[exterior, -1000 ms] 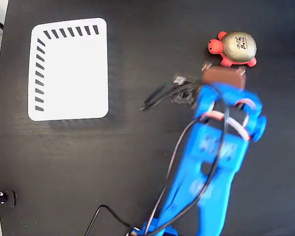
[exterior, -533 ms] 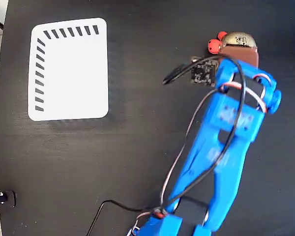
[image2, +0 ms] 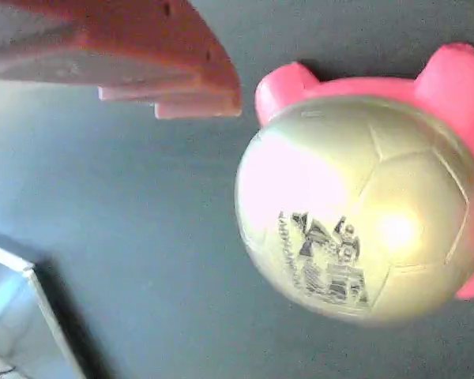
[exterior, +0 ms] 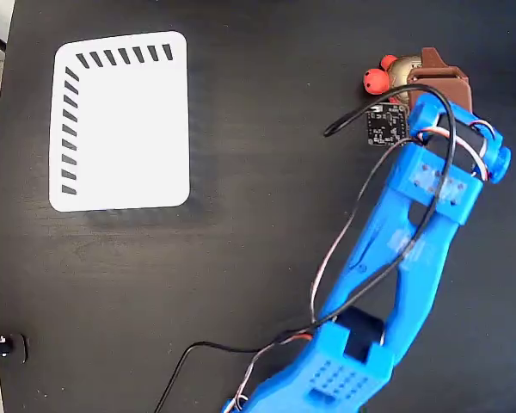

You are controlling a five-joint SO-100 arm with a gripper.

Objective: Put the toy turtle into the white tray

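Note:
The toy turtle [exterior: 380,79] lies at the top right of the black table in the fixed view; only its red head and a strip of gold shell show. My gripper [exterior: 426,76] hangs right over it, its brown jaw covering most of the shell. In the wrist view the turtle's domed gold shell [image2: 355,205] with its dark print fills the right side, pink feet around it. One red-brown finger [image2: 174,75] sits at the upper left, clear of the shell; the other finger is out of view. The gripper looks open. The white tray [exterior: 120,120] lies far left, with nothing on it.
The blue arm [exterior: 413,232] crosses the lower right of the table, with wires and a small circuit board [exterior: 387,126] beside the wrist. The table's left edge [exterior: 2,206] runs close to the tray.
The arm has swung up and to the right, from below the turtle to over it. The brown jaw now hides most of the shell. The turtle and tray have not moved.

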